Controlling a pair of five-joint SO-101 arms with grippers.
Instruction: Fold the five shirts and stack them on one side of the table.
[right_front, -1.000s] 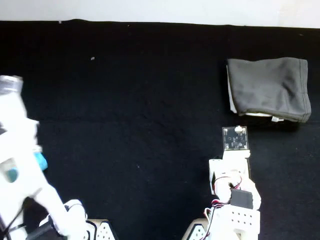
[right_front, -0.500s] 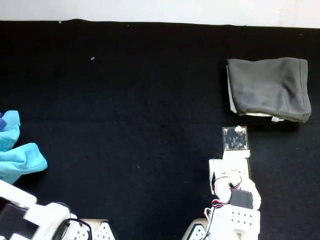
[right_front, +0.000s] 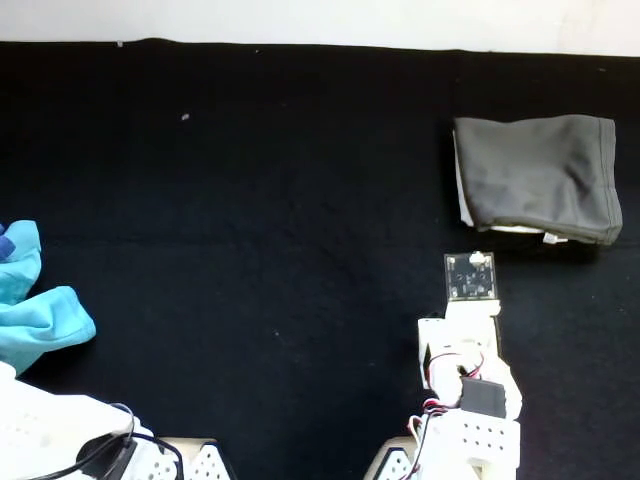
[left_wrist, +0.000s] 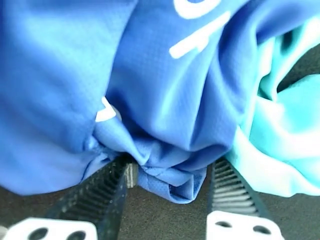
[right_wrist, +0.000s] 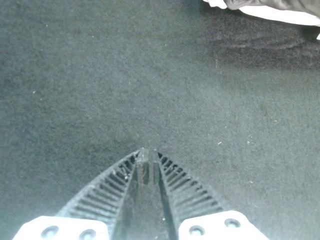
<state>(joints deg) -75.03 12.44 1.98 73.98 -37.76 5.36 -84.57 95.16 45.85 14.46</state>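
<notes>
A blue shirt (left_wrist: 150, 85) with white print lies bunched in the left wrist view, with a light cyan shirt (left_wrist: 280, 145) beside it. My left gripper (left_wrist: 167, 167) is open, its jaws standing on either side of a fold of the blue shirt. In the high view the cyan shirt (right_front: 40, 310) lies crumpled at the table's left edge, with a sliver of blue (right_front: 3, 240) above it. A folded dark grey shirt (right_front: 535, 175) rests at the right on something white. My right gripper (right_wrist: 144, 155) is shut and empty over bare cloth, just short of that stack.
The black table cover (right_front: 280, 200) stretches wide between the crumpled shirts and the folded stack. The right arm (right_front: 468, 350) sits at the front right, the left arm's white body (right_front: 50, 440) at the front left corner. The white edge of the stack (right_wrist: 280, 15) shows ahead of my right gripper.
The left arm has drawn back toward the front left corner, uncovering the cyan shirt at the left edge. The right arm and the grey stack have not moved.
</notes>
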